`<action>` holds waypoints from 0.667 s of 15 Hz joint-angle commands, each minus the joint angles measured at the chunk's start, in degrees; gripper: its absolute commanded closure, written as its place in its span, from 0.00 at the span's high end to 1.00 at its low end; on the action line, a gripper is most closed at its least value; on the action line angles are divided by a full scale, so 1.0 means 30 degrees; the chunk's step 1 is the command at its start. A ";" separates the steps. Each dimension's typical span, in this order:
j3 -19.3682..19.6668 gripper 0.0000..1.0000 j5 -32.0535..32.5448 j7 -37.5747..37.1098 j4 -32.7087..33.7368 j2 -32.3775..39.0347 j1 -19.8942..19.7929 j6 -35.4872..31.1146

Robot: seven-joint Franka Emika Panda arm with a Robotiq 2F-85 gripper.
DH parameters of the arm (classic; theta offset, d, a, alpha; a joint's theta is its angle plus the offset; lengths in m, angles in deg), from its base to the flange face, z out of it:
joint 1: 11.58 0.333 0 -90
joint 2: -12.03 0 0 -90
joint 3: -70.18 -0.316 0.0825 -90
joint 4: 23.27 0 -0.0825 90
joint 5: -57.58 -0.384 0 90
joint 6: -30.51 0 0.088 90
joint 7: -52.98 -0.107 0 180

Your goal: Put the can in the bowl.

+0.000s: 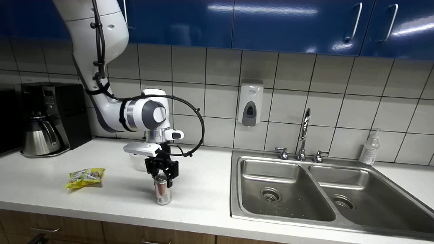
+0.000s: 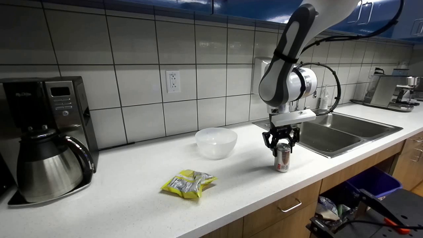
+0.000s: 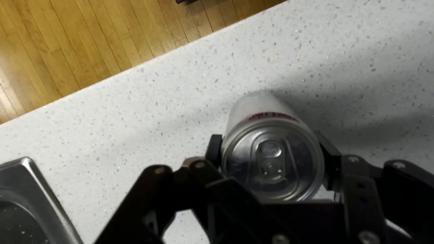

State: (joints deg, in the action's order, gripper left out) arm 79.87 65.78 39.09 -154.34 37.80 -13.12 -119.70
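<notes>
The silver-grey can point(image 1: 163, 195) with a red label stands upright on the counter in both exterior views point(image 2: 283, 162). In the wrist view I look down on its lid point(image 3: 271, 159). My gripper point(image 2: 283, 149) points down over the can, with a finger on each side just below the rim. Both fingers appear to touch the can, so the gripper point(image 3: 272, 156) looks shut on it. The translucent whitish bowl point(image 2: 216, 142) stands near the wall. In an exterior view the bowl point(image 1: 138, 162) is partly hidden behind the gripper. The bowl is out of the wrist view.
A yellow-green packet point(image 2: 189, 183) lies on the counter, also in an exterior view point(image 1: 85, 177). A coffee maker with a steel carafe point(image 2: 49, 168) stands at the far end. A double sink point(image 1: 284, 193) is on the other side of the can. The counter's front edge is close to the can.
</notes>
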 commanded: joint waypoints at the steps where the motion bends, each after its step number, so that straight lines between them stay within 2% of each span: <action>1: 0.0568 0.40 0.0179 -0.0452 -0.0112 -0.0790 0.0398 -0.0176; 4: 0.0923 0.40 0.0249 -0.0744 -0.0225 -0.1747 0.0568 -0.0220; 10: 0.0827 0.40 0.0735 -0.0816 -0.0166 -0.3342 0.0869 -0.0763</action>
State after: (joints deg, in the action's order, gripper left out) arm 82.08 66.02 38.42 -153.88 31.28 -11.73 -121.06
